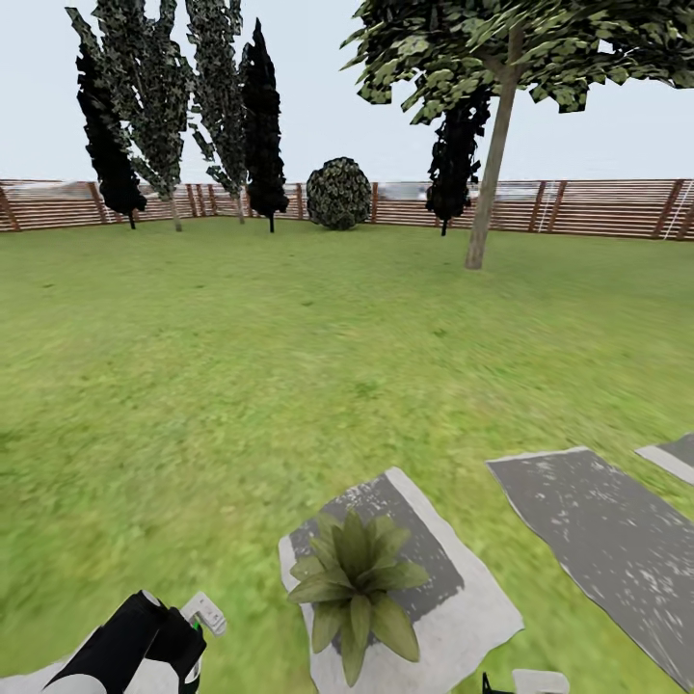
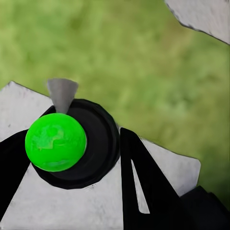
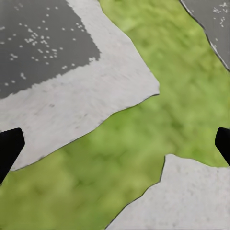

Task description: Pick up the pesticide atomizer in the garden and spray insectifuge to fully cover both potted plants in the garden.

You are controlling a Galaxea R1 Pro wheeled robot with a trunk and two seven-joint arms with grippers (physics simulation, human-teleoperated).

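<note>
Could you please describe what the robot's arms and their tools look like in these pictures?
In the head view the left arm is glossy black with a white section near the frame edge. The left tool has flat, matte black fingers, one showing a narrow triangular cut-out. The right tool shows black fingertips at the frame edges. No cables or markings are visible.
</note>
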